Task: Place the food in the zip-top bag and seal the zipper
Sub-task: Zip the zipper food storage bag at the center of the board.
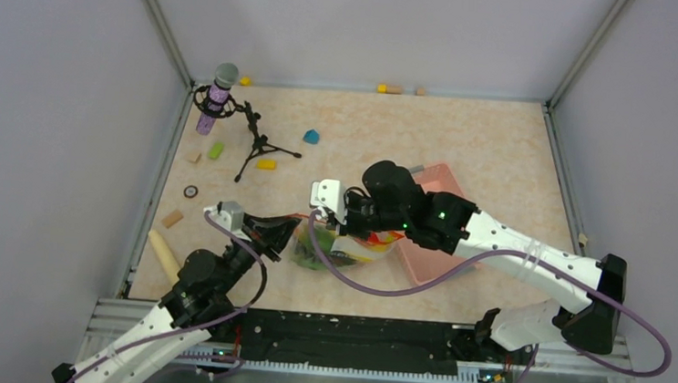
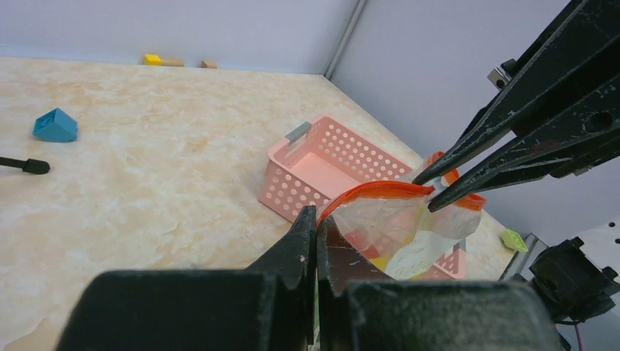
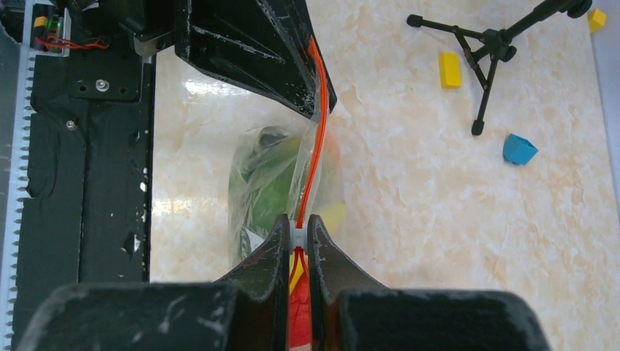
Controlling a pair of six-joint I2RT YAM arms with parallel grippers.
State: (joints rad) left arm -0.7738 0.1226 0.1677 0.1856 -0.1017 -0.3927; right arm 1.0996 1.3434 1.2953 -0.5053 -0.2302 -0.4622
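The zip-top bag (image 1: pixel 349 247) hangs between both grippers just above the table, near the front. Through its clear plastic the food shows as green pieces (image 3: pixel 267 183), something yellow (image 3: pixel 333 216) and something red (image 3: pixel 298 307). My left gripper (image 2: pixel 317 216) is shut on the bag's top corner, at one end of the orange zipper (image 3: pixel 316 146). My right gripper (image 3: pixel 297 223) is shut on the zipper's white slider (image 3: pixel 298 234). From the slider to the left gripper (image 3: pixel 292 95) the strip runs as one taut line. Behind the slider it splits in two.
A pink basket (image 2: pixel 322 164) stands to the right of the bag, under the right arm. A microphone tripod (image 1: pixel 253 139) stands at the back left. Loose blocks lie around it: blue (image 1: pixel 311 136), yellow (image 1: pixel 266 163), green (image 1: pixel 216 150). Wooden pieces (image 1: pixel 163 253) lie by the left wall.
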